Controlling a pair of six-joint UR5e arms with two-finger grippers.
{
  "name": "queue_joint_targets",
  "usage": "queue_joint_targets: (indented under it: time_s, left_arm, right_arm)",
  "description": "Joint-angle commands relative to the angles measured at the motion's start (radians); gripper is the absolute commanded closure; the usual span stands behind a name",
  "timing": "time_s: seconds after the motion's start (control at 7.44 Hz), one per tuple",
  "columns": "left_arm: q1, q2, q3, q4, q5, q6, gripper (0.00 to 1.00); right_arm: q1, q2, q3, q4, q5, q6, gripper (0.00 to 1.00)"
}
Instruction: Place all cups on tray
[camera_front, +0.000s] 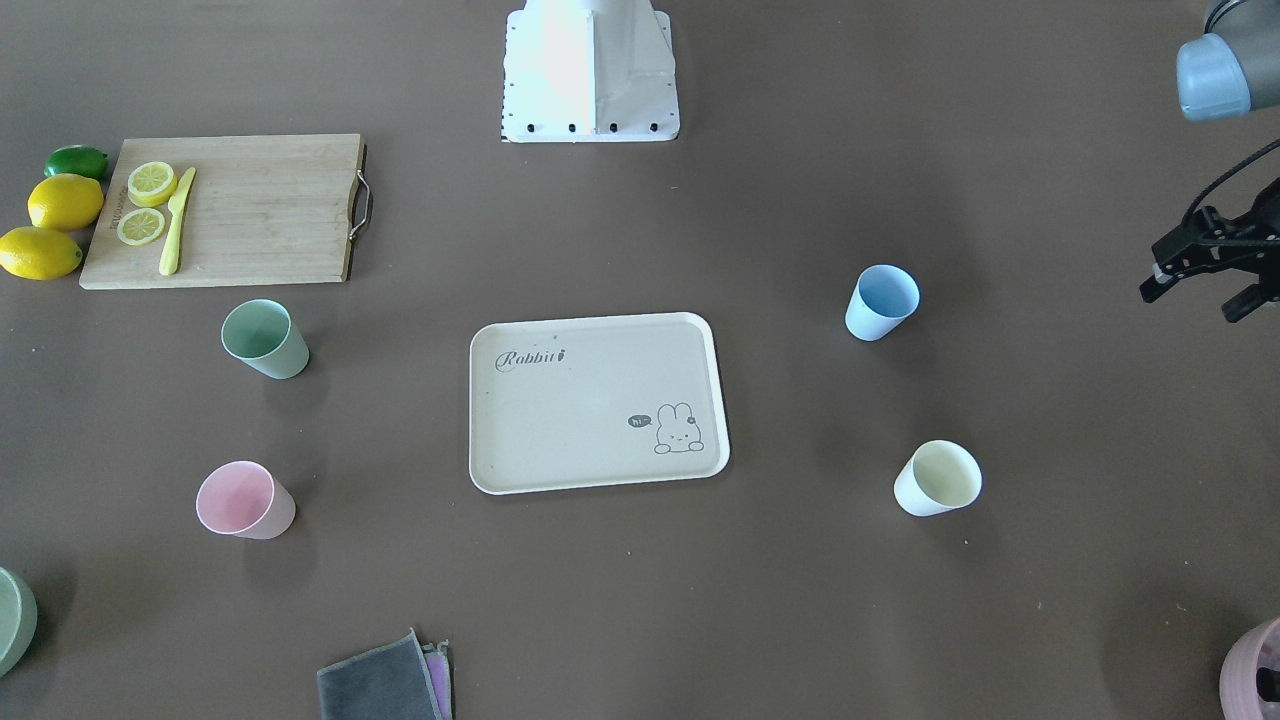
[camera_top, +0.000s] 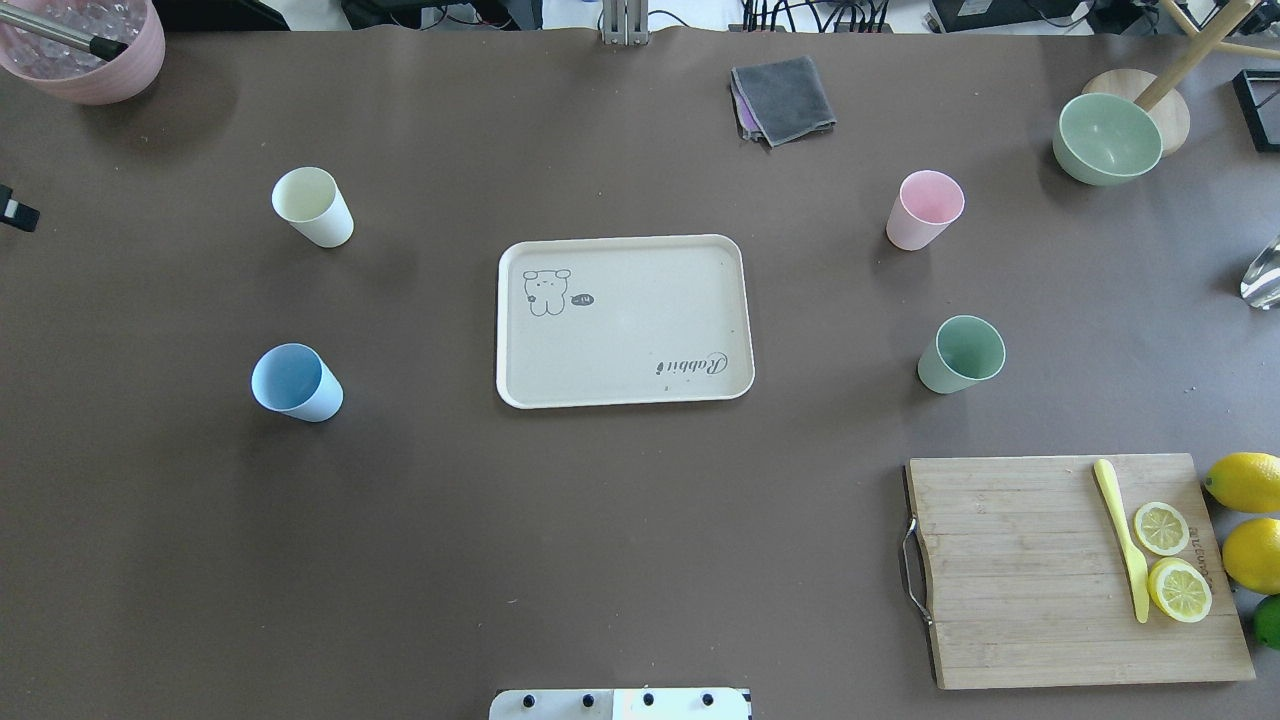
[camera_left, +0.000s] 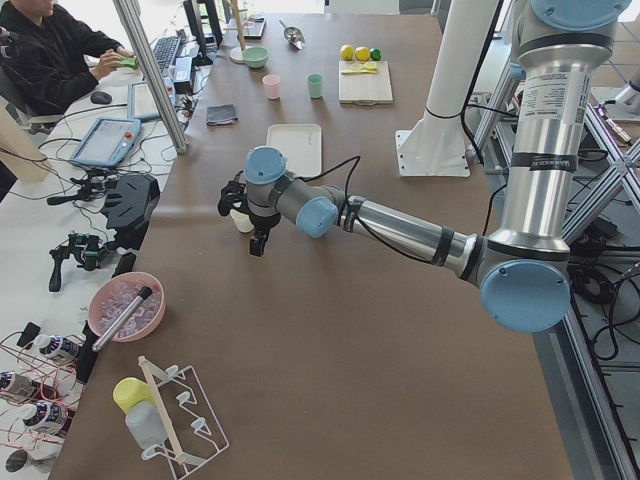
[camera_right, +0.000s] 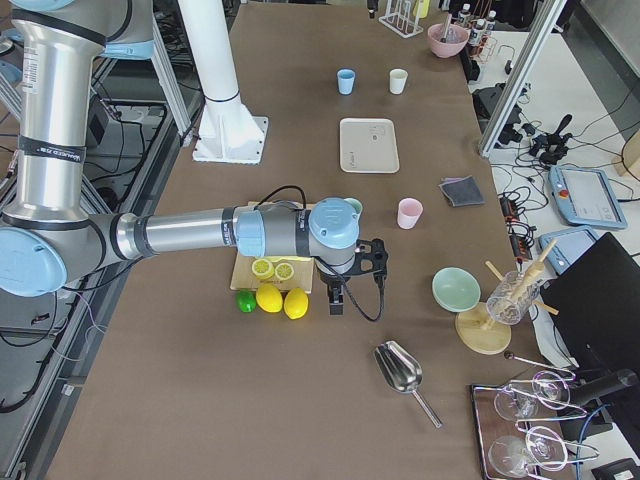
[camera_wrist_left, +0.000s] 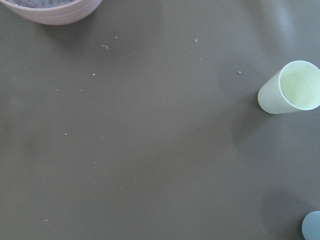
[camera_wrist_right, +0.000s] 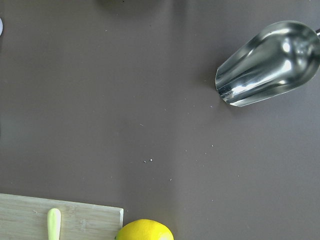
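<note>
**Four cups out on the counter, tray bare**

Front-facing view, bottom edge: a folded grey cloth (camera_front: 380, 682) lies nearest the lens on the brown counter (camera_front: 640, 600). A green bowl (camera_front: 12, 620) is cut by the lower left edge and a mauve pot (camera_front: 1255, 670) by the lower right corner.

- **Tray:** the tray (camera_front: 580, 420) sits at frame centre with nothing on it.
- **Cups:** all four stand upright, well apart from the tray.
  - The sage green cup (camera_front: 264, 338) is at left centre and the pink cup (camera_front: 244, 500) at lower left.
  - The light blue cup (camera_front: 881, 302) is right of centre and the cream-yellow cup (camera_front: 937, 478) at lower right.
- **Left gripper:** the left gripper (camera_front: 1195, 298) is at the right edge, jaws apart, with nothing between them.
- **Right gripper:** the right gripper (camera_right: 338, 298) shows only in the right side view, hanging by the lemons (camera_right: 270, 298). It is open.

Handling, as a judgement:
- The cups look empty, so they are light and easy to tip.
- The walls look stiff and the finish matte, so they should not be slippery.
- They taper to a narrow base, so a pinch across the body may ride up. Low to mid height looks safest, or one finger inside the rim.

Hard to make out:
- The left gripper is cropped by the frame edge.
- Neither wrist view shows any fingers.
- The left wrist view catches the cream-yellow cup at its right edge and only a sliver of blue in its lower right corner.
- In the left side view the arm covers most of a pale cup.
</note>
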Motion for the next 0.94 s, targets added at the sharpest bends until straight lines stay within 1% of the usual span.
queue_joint_targets:
  time_s: [0.0,0.27,0.4,0.67,0.81]
  left_arm:
    - [0.108,-0.008,-0.07,-0.024,0.104,-0.198,0.02]
    - [0.277,-0.005,-0.147,-0.026,0.227,-0.433,0.02]
    - [0.367,0.021,-0.171,-0.026,0.294,-0.513,0.02]
    - [0.446,0.022,-0.176,-0.029,0.318,-0.598,0.02]
    - [0.465,0.025,-0.173,-0.047,0.318,-0.6,0.02]
  right_arm:
    - [-0.012,0.002,0.001,0.003,-0.003,0.001,0.0]
    - [-0.012,0.002,0.001,0.002,-0.003,0.008,0.0]
    - [-0.042,0.011,0.008,0.017,-0.005,0.121,0.0]
    - [-0.111,0.017,0.005,0.17,-0.014,0.336,0.0]
    - [-0.148,0.027,0.005,0.196,-0.012,0.393,0.0]
